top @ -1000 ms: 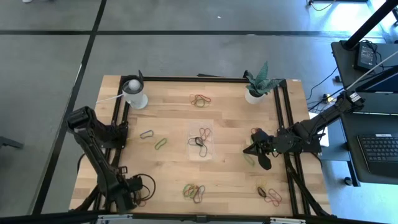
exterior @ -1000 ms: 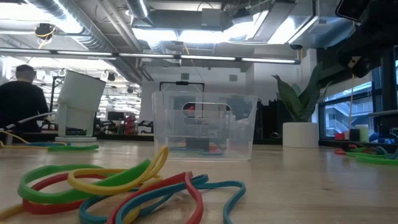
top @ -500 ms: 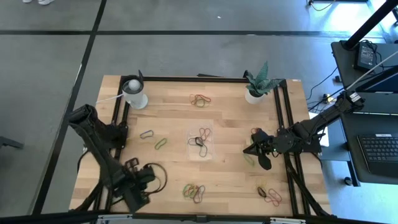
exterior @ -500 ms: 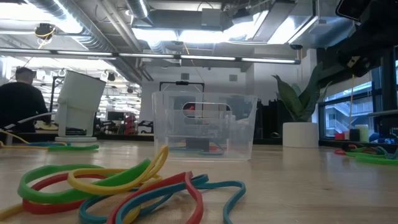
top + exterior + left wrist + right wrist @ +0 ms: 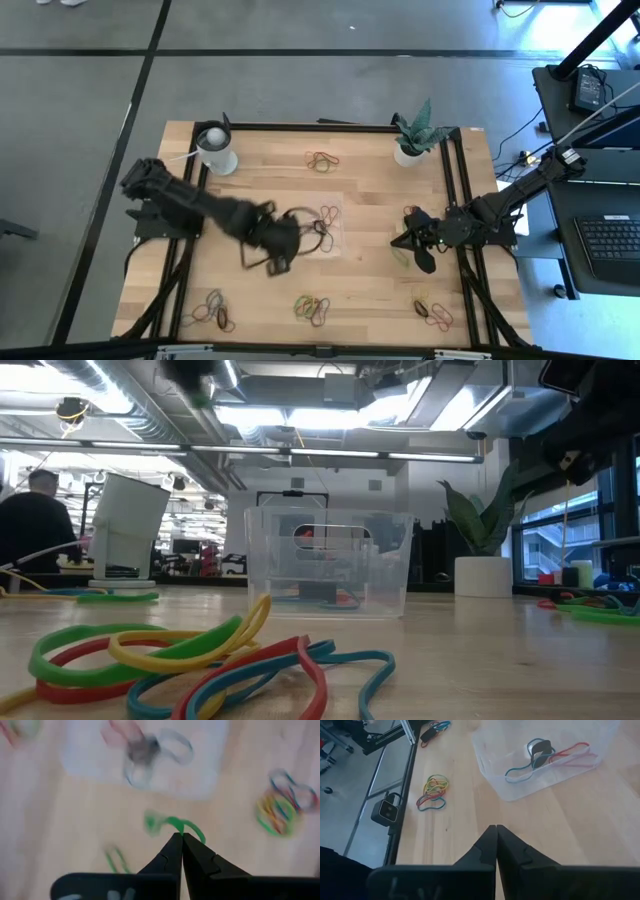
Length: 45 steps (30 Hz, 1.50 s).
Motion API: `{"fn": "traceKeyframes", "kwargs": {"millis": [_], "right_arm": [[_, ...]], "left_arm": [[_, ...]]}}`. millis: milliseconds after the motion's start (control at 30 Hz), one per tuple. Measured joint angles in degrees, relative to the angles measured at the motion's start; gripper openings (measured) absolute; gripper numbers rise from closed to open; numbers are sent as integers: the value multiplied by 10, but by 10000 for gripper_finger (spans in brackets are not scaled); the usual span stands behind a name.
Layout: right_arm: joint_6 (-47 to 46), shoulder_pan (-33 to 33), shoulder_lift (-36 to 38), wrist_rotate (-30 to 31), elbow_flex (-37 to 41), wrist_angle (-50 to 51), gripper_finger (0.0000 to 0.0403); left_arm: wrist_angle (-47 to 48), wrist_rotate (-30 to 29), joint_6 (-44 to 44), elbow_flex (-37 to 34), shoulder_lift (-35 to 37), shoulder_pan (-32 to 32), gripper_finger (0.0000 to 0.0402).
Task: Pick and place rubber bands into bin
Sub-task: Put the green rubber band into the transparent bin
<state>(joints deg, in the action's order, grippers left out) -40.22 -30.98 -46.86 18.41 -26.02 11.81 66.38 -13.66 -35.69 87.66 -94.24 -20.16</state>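
High view, one entry per item, largest first.

Desk (image 5: 360, 295): pale wood top in a black frame, carrying all items below.

Left arm: reached across the desk from the left side, its left claw (image 5: 181, 836) just beside the near-left corner of the bin. Fingers were pressed together, pinching a green rubber band (image 5: 172, 825) that dangled from the tips.

Right arm: waited at the right edge, right claw (image 5: 496, 827) pressed together on nothing, aimed at bare wood near the bin.

Bin (image 5: 322, 228): clear, low-walled, mid-desk; it already held several bands, red, blue and dark.

Step in hand, as judged: carry the green band over the bin and release it. Done well, the tips should pass fully over the near wall and sit above the middle before parting, since a thin loop may cling to a finger or drape over the rim.

White cup (image 5: 216, 150): far-left corner, well apart from the path.

Potted plant (image 5: 411, 138): far-right corner, likewise clear.

Loose rubber bands: a multicoloured heap (image 5: 312, 309) at the near edge, a heap (image 5: 213, 310) near-left, one (image 5: 435, 312) near-right, one (image 5: 322, 159) at the far side. None blocked the way.

Low view: a person sat in the room beyond.
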Motion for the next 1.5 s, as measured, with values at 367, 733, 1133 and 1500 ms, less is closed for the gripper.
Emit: {"fn": "traceKeyframes", "kwargs": {"millis": [367,733,1133,1500], "right_arm": [[-2,0,-5,0,0,-5,8],[-17,0,-5,0,0,-6,8],[-14,0,-7,0,0,-2,8],[-15,0,-7,0,0,-1,8]], "left_arm": [[-198,48,288,2,-68,157,3],[-204,111,299,2,-194,175,4],[-224,118,275,2,-220,171,53],[-213,113,191,2,-189,172,98]]}}
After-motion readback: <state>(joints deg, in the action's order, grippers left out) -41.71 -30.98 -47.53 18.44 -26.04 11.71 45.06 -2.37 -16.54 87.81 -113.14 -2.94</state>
